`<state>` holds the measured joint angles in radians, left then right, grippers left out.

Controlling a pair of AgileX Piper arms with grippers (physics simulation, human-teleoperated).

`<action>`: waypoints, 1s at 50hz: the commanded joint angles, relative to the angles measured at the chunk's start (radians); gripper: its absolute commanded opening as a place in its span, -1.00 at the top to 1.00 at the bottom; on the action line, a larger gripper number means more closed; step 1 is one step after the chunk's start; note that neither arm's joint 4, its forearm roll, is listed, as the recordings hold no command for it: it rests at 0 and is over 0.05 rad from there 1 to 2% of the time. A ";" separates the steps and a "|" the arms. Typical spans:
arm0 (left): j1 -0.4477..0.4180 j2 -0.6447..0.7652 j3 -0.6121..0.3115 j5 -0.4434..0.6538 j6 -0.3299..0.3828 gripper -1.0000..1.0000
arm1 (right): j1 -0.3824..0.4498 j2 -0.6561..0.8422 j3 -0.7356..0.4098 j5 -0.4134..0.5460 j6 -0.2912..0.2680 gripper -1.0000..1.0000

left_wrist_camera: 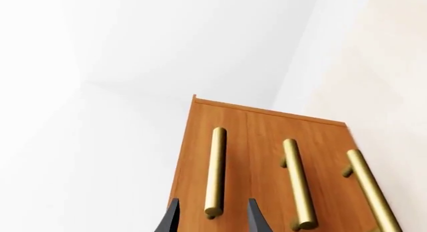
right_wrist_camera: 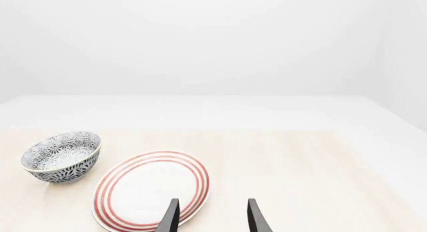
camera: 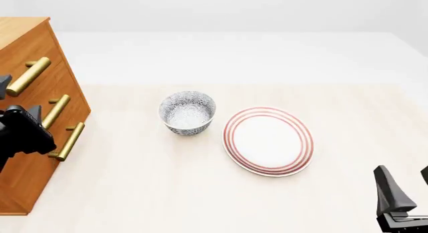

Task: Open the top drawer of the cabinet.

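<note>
Between the left gripper (left_wrist_camera: 212, 218) spread fingers: top drawer (left_wrist_camera: 217, 157) handle (left_wrist_camera: 215, 172) end. Right gripper (right_wrist_camera: 212, 217) open, empty.

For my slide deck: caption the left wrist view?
Left end effector open, straddling the top drawer brass handle on the cabinet.

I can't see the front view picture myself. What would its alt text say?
An orange-brown wooden cabinet with three brass bar handles stands at the table's left edge, all drawers shut, with the black left gripper close to the top drawer. A patterned bowl sits beside a red-ringed white plate mid-table; the right gripper hangs open at lower right.
</note>
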<state>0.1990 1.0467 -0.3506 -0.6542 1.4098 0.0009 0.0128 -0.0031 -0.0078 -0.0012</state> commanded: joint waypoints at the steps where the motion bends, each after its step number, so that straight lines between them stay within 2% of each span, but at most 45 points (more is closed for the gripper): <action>1: 0.010 0.050 -0.019 -0.030 0.003 -1.00 | 0.000 -0.002 0.000 0.002 0.000 -1.00; 16: 0.043 0.085 -0.039 -0.047 -0.021 -1.00 | 0.000 -0.002 0.000 0.002 0.000 -1.00; 18: 0.040 0.082 -0.052 -0.033 -0.044 -1.00 | 0.000 -0.002 0.000 0.002 0.000 -1.00; 27: 0.058 0.129 -0.046 -0.081 -0.035 -1.00 | 0.000 -0.002 0.000 0.002 0.000 -1.00; 40: 0.064 0.164 -0.079 -0.079 -0.043 -1.00 | 0.000 -0.002 0.000 0.002 0.000 -1.00; 50: 0.101 0.193 -0.095 -0.083 -0.064 -1.00 | 0.000 -0.002 0.000 0.002 0.000 -1.00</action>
<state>0.2757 1.2148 -0.4308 -0.7330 1.3581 0.0009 0.0128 -0.0031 -0.0078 -0.0012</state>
